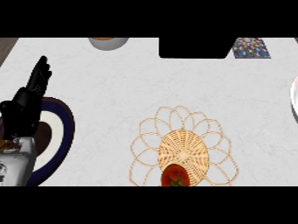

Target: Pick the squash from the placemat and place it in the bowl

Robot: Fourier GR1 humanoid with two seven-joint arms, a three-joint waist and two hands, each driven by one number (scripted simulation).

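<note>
The left hand (30, 98) rests open at the left. The right should reach the squash (175, 175) on the placemat (183, 146), descending from above.

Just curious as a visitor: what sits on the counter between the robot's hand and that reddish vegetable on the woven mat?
In the head view, part of the blue-and-white plate, bare white counter and the placemat's looped edge separate the left hand from the squash.

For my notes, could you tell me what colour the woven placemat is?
Tan, a straw-like weave with looped edging; the placemat shows best in the head view.
</note>
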